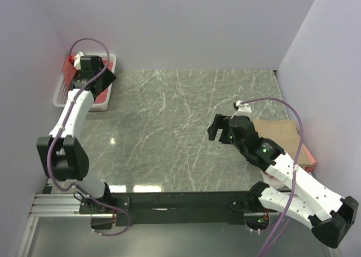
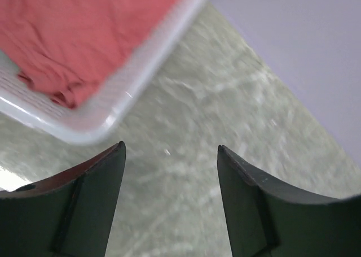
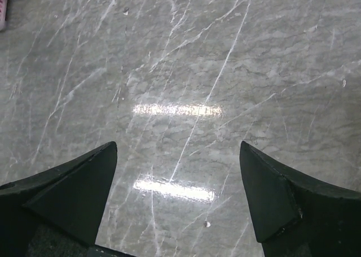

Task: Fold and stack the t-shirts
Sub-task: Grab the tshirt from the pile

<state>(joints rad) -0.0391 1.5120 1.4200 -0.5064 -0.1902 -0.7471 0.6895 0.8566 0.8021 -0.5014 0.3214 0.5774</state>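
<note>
A salmon-red t-shirt [image 2: 84, 36] lies crumpled in the white mesh basket [image 2: 132, 87] at the table's far left [image 1: 63, 90]. My left gripper [image 2: 171, 149] hovers open just past the basket's corner, over bare marble, with nothing between its fingers; from above it is by the basket's right rim [image 1: 107, 76]. A folded tan t-shirt [image 1: 282, 134] rests on a pink one [image 1: 307, 156] at the right edge of the table. My right gripper [image 1: 214, 127] hangs open over the marble left of that stack, holding nothing [image 3: 177, 147].
Grey marble tabletop [image 1: 169, 127] spreads between the two arms. Pale walls close in the left, back and right sides. A black rail [image 1: 180, 200] runs along the near edge.
</note>
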